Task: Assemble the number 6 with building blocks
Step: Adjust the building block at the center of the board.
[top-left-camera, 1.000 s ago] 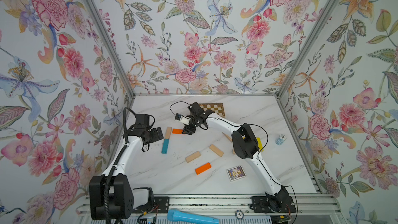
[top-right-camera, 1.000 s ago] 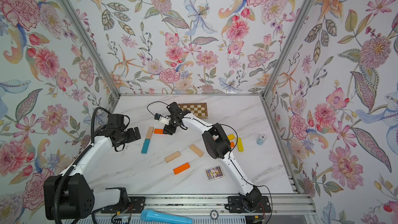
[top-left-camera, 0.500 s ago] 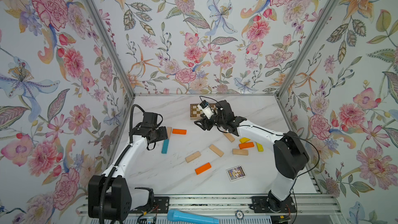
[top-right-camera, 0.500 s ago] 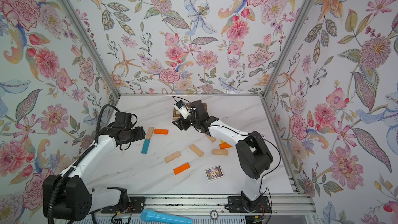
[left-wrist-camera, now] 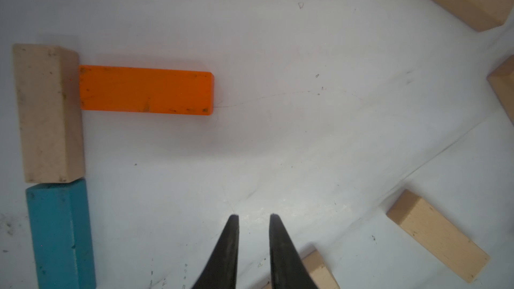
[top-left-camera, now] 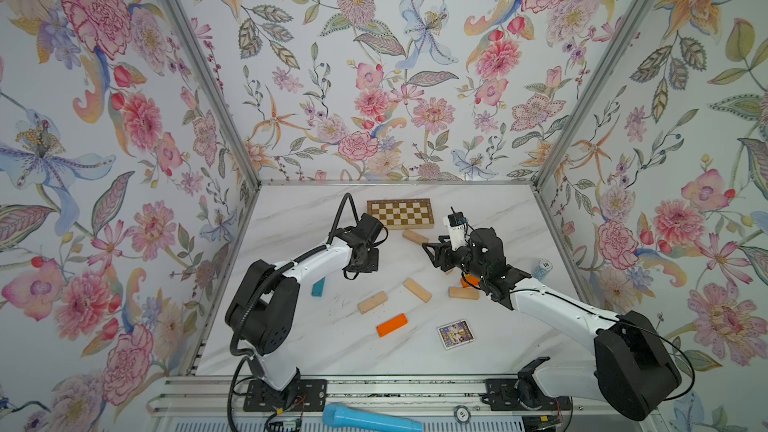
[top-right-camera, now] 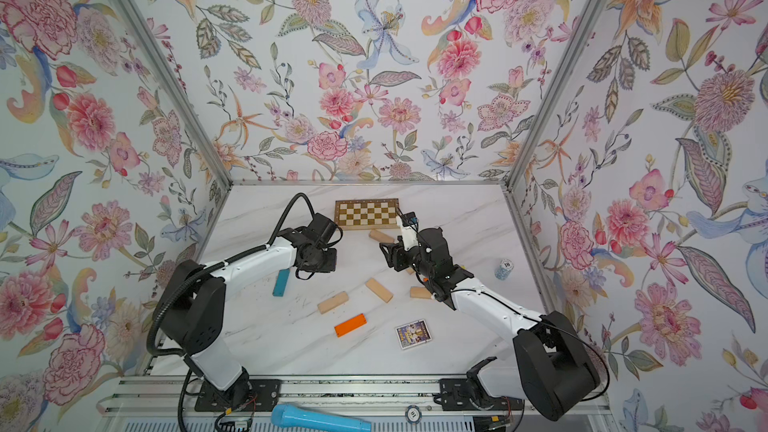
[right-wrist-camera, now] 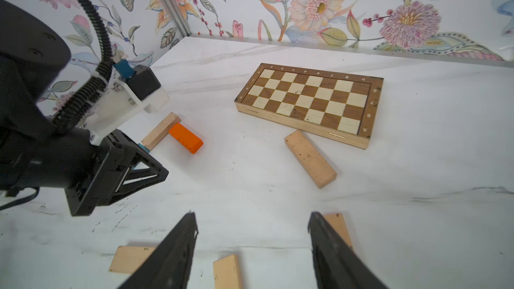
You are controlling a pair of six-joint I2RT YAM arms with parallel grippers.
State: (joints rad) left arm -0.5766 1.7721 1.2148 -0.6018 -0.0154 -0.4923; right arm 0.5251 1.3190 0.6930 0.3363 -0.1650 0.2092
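Left tool (left-wrist-camera: 254,218): nearly clenched, only a narrow slit between the jaws, nothing in it. Ahead of its tips is the start of the figure: pale block (left-wrist-camera: 48,112) and teal block (left-wrist-camera: 59,234) end to end, orange block (left-wrist-camera: 146,90) butting the pale one at a right angle.

Right tool (right-wrist-camera: 251,218): spread wide, empty, with a loose pale block (right-wrist-camera: 226,271) just beneath.

Judgement: grip that block across its narrow sides, centred. Lower it flat onto the tabletop (left-wrist-camera: 306,148) without nudging the three in place.
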